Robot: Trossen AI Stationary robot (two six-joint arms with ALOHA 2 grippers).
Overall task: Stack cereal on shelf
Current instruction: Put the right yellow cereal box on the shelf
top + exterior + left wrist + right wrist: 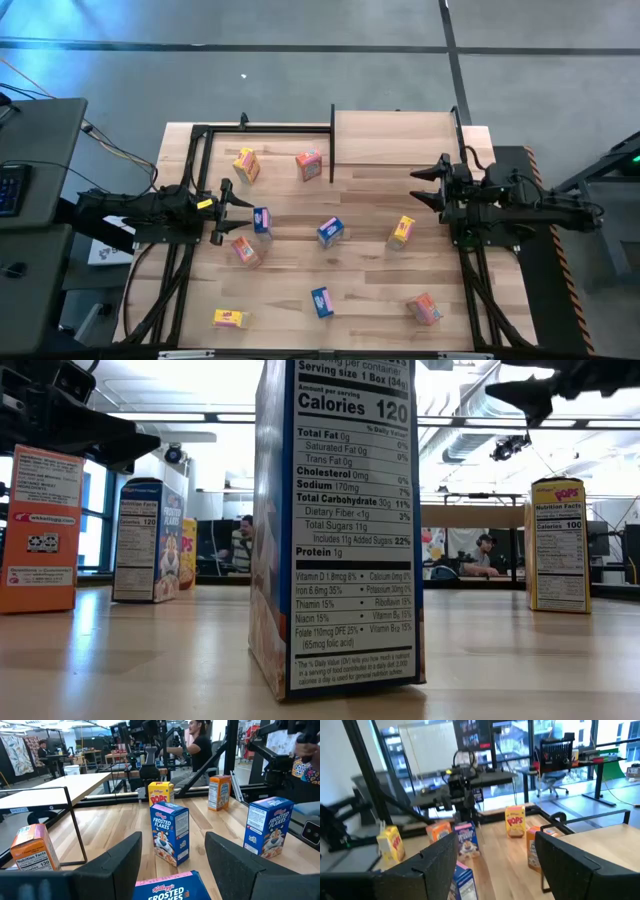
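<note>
Several small cereal boxes stand scattered on the slatted tabletop (360, 265), among them a blue one (331, 232), a yellow one (401, 232) and an orange one (309, 165). The shelf (395, 138), a raised light board on black uprights, stands bare at the far right. My left gripper (228, 210) is open at the left side, pointing level. A blue box (172, 887) stands just beyond its fingertips, untouched. My right gripper (426, 185) is open at the right side, held above the table near the shelf's front edge, with nothing between its fingers (440, 857).
Black metal frame bars (190, 190) run along the table's left and right sides and along the far edge. A black upright (332, 145) marks the shelf's left end. People sit at desks in the room beyond (240, 545).
</note>
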